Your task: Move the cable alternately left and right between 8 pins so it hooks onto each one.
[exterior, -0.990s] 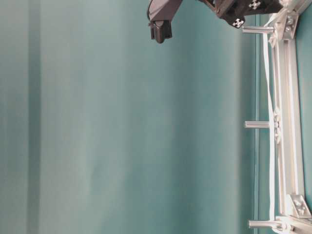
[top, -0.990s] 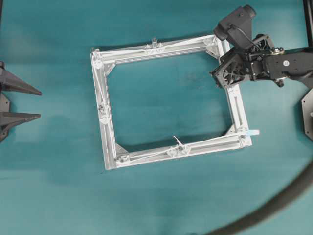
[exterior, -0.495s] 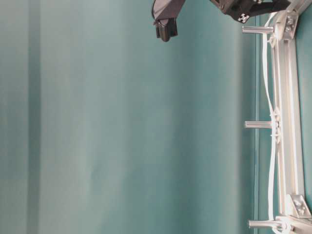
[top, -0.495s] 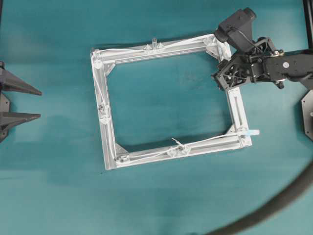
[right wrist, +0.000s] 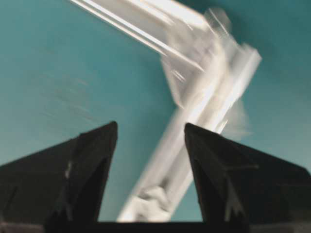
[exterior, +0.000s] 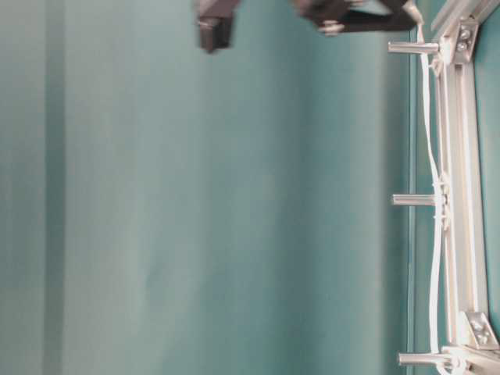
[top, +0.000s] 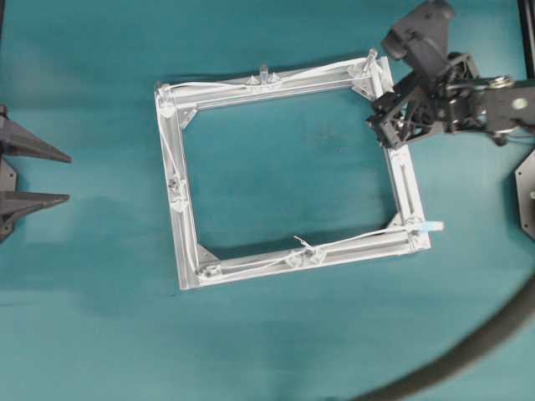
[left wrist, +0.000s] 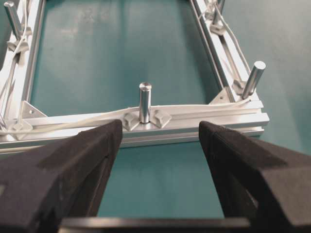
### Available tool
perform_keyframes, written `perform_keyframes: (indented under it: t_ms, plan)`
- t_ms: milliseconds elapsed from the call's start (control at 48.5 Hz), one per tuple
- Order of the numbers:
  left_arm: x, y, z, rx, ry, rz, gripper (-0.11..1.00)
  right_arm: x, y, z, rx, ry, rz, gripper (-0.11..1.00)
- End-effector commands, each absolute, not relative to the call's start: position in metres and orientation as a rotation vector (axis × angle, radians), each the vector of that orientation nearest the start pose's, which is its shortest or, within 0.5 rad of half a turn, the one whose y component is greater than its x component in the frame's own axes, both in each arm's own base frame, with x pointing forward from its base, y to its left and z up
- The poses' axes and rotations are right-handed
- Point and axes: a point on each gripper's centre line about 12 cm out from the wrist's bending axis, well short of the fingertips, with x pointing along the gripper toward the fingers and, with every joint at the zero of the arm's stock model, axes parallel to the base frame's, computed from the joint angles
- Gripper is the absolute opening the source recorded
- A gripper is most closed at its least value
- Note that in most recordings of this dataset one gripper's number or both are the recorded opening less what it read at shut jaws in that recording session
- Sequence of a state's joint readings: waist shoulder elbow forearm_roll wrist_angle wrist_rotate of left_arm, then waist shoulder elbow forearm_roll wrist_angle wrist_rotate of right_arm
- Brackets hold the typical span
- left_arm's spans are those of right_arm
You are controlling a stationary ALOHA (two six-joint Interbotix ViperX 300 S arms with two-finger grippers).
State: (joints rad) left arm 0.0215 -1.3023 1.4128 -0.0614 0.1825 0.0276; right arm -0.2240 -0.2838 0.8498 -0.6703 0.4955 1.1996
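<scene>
The white cable (top: 322, 69) lies along the bars of the aluminium frame (top: 186, 225), past the upright pins (top: 263, 73) and slightly slack. In the left wrist view the cable (left wrist: 82, 119) passes behind the middle pin (left wrist: 145, 101). At table level it weaves past the pins (exterior: 412, 200). My right gripper (top: 386, 125) hovers open over the frame's right bar, near the top right corner. In its blurred wrist view the right gripper (right wrist: 150, 128) has nothing between its fingers. My left gripper (top: 68, 177) stands open and empty, left of the frame. Its wrist camera shows the left gripper (left wrist: 160, 131) facing the middle pin.
A thick dark hose (top: 468, 351) curves across the bottom right corner. A black mount (top: 527, 196) sits at the right edge. A pale blue tab (top: 432, 226) sticks out at the frame's bottom right corner. Teal tabletop surrounds the frame.
My right gripper has opened, let go of the cable and pulled up and away toward the upper right. The cable has gone slack along the frame. The left gripper has not moved.
</scene>
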Motion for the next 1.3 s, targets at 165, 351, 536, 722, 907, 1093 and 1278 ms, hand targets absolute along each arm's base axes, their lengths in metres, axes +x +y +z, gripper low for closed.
perform_keyframes:
  t_ms: [165,351,536,722,907,1093,1278]
  plan:
    - [0.139,0.001,0.202,-0.043,0.277,0.013,0.75,0.277,-0.087,0.211,0.497,0.628,-0.596,0.58]
    - [0.139,0.001,0.202,-0.043,0.277,0.013,0.75,0.266,-0.073,0.215,0.506,0.532,-0.477,0.58]
    - [0.139,0.001,0.202,-0.043,0.277,0.013,0.75,0.245,-0.062,0.216,0.451,0.465,-0.384,0.57]
    - [0.139,0.001,0.202,-0.043,0.277,0.013,0.75,0.223,-0.05,0.238,0.206,0.346,-0.256,0.57]
    - [0.139,0.001,0.202,-0.043,0.277,0.013,0.75,0.196,-0.044,0.25,0.068,0.252,-0.231,0.57]
    - [0.139,0.001,0.202,-0.041,0.277,0.013,0.75,0.166,-0.038,0.253,0.053,0.142,-0.23,0.57]
    - [0.139,0.001,0.202,-0.044,0.277,0.013,0.75,0.144,-0.033,0.25,0.044,0.046,-0.225,0.57]
